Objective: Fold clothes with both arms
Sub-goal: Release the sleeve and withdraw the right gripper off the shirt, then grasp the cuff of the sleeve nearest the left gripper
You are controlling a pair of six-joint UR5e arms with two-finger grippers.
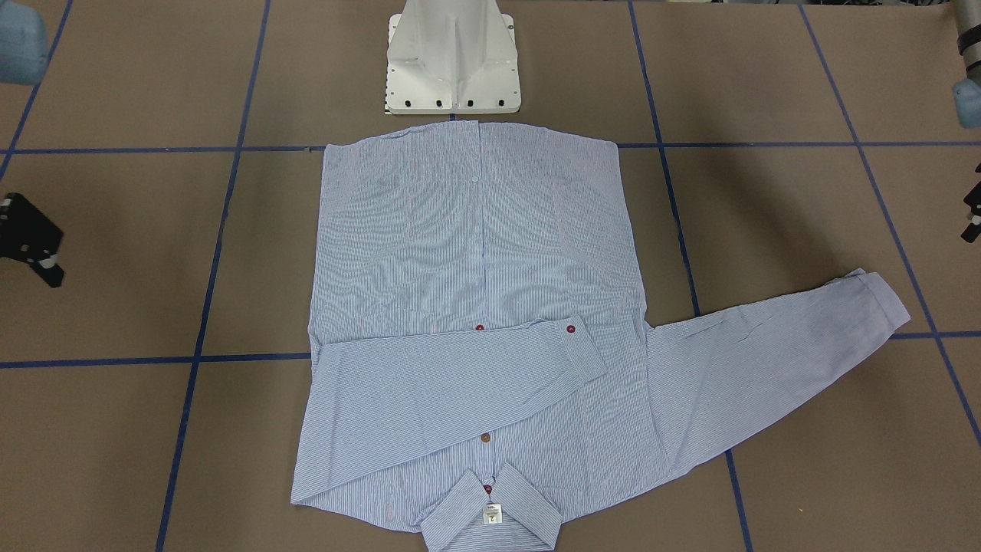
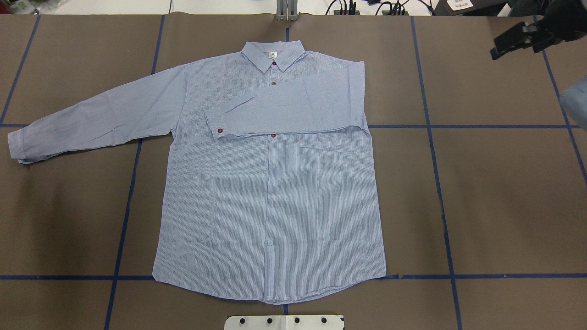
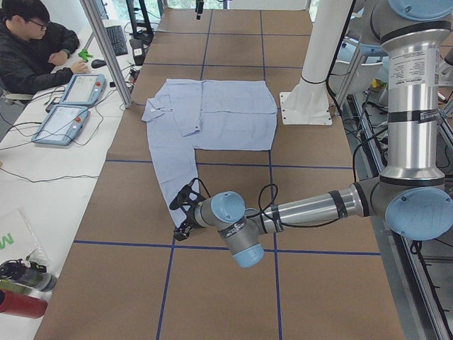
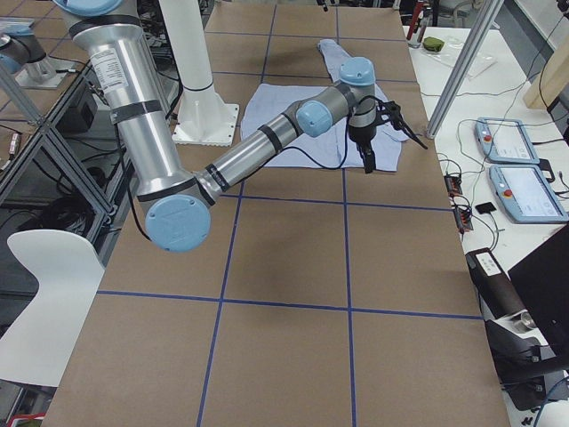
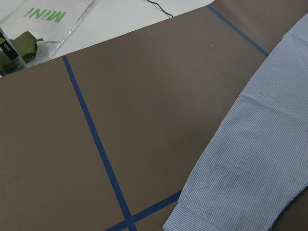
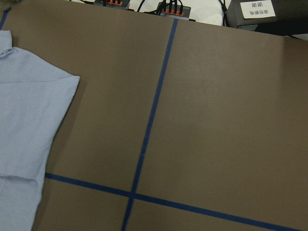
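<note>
1. Front-facing: the shirt (image 1: 475, 253) is laid flat, front up, on the paper-covered table (image 1: 805, 230). The folded sleeve (image 1: 444, 383) is seen across the chest. The spread sleeve (image 1: 766, 345) is stretched sideways. Only a sliver of the left gripper (image 1: 973, 215) is shown.
2. Overhead: thin, finely striped cloth with faint creases, a stiff pointed collar (image 2: 274, 55) and a chest pocket (image 2: 332, 146) are seen. The right gripper (image 2: 518, 41) is held empty, well apart from the shirt.
3. Exterior left: the left gripper is lowered to the table just beside the spread sleeve's cuff; its state cannot be told.
4. Exterior right: the right gripper's jaws are seen parted, with nothing grasped.
5. Left wrist: the soft, rounded cuff end is shown on matte paper crossed by blue tape (image 5: 96, 139).
6. Right wrist: a squared shoulder fold is shown. The second sleeve and the body folds are judged to be outstanding.
</note>
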